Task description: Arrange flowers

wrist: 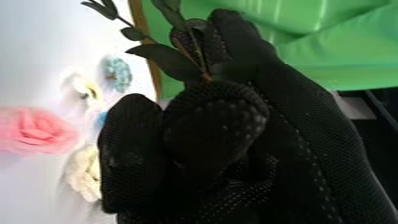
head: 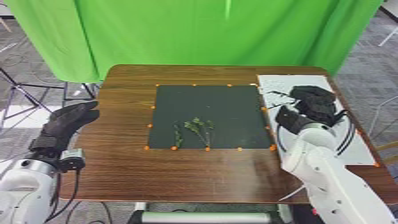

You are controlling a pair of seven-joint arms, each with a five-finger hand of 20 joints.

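A green leafy sprig with a thin brown stem (wrist: 164, 60) is pinched in the black-gloved right hand (wrist: 213, 120), its leaves clear of the grip, probably so that they are not crushed. The hand is above a white board (head: 357, 156) along the right side of the table. On that board lie a pink fabric-like rose (wrist: 34, 131), a pale blue flower (wrist: 117, 74) and a cream ruffled flower (wrist: 84, 170), spread apart, perhaps for easy picking. Beside the board, a dark rectangular mat (head: 204, 100) bears two slender green sprigs (head: 197, 127) near its near edge, likely the arrangement's base. The black-gloved left hand (head: 67, 122), fingers relaxed and empty, waits at the brown wooden table's (head: 124, 175) left edge, leaving the mat accessible.
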